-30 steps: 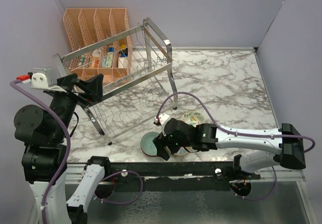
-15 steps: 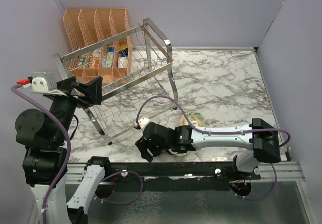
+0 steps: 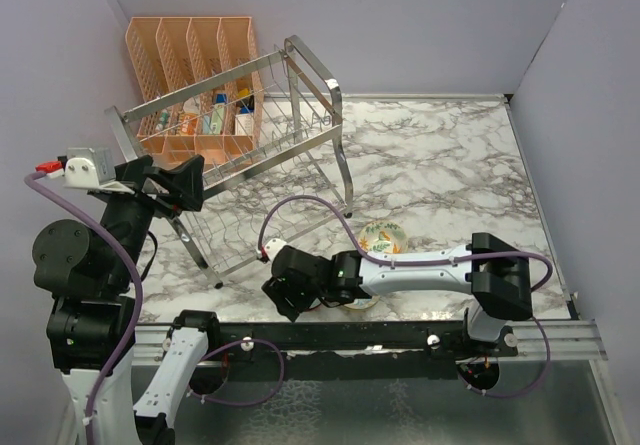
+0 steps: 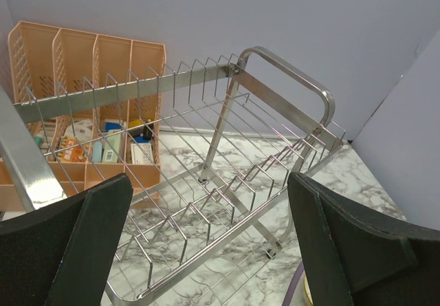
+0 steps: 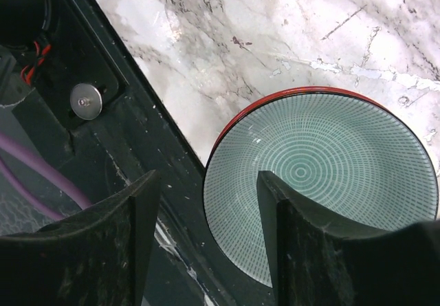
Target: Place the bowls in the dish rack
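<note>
The pale teal bowl, red-rimmed, sits on the marble at the table's near edge. My right gripper is open and straddles its near rim, one finger over the bowl's inside and the other over the black rail. In the top view the right gripper hides this bowl. One floral bowl stands behind the right arm, and a second shows partly under it. My left gripper is open and empty, held up beside the chrome dish rack, which also shows in the left wrist view.
A peach mesh organiser with small packets stands behind the rack against the back wall. The black mounting rail runs along the table's near edge right next to the teal bowl. A purple cable loops over the marble.
My right gripper has moved left along the near edge and now covers the teal bowl in the top view. The left arm has barely shifted.
</note>
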Action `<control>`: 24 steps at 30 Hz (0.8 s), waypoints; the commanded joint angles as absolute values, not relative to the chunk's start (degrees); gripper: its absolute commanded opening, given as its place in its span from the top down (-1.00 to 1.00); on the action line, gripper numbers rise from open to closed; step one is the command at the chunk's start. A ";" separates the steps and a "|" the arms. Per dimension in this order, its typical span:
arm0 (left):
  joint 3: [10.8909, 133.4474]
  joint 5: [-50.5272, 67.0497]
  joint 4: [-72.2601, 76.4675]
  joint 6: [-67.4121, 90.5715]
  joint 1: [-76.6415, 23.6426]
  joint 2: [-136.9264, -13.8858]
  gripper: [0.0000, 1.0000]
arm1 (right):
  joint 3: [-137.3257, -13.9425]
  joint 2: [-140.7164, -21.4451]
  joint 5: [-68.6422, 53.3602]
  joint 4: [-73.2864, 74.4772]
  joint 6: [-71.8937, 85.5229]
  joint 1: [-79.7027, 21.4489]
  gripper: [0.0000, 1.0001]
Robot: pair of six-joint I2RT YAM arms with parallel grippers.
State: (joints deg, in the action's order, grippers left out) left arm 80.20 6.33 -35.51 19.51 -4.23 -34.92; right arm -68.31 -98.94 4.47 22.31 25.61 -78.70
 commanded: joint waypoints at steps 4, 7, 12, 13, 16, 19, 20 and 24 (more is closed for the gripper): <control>79.94 5.21 -35.67 18.39 -4.31 -34.03 -0.99 | -70.49 -101.90 4.39 21.76 25.41 -79.01 -0.08; 79.89 5.10 -35.71 18.28 -4.31 -34.00 -0.98 | -70.81 -102.42 4.61 21.95 25.44 -79.03 -0.06; 79.74 5.06 -35.86 18.03 -4.47 -33.80 -0.98 | -71.26 -103.18 5.28 23.00 25.58 -79.03 0.12; 79.72 5.03 -35.86 18.13 -4.48 -33.79 -0.98 | -71.35 -103.24 5.23 23.02 25.60 -79.00 0.16; 79.73 4.92 -35.84 18.12 -4.57 -33.84 -0.98 | -71.26 -103.15 5.26 23.18 25.45 -79.05 0.21; 79.63 5.06 -35.82 18.13 -4.57 -33.72 -0.98 | -71.32 -103.46 5.42 23.62 25.41 -79.02 0.32; 79.57 4.94 -35.83 18.11 -4.57 -33.75 -0.99 | -71.32 -103.49 5.58 23.79 25.40 -79.05 0.35; 79.29 4.72 -35.99 18.03 -4.66 -33.57 -0.98 | -71.33 -103.41 6.31 24.39 25.36 -79.02 0.49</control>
State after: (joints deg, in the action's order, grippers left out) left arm 79.88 5.96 -35.64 18.63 -4.25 -34.37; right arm -69.78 -102.50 4.67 23.27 25.65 -78.70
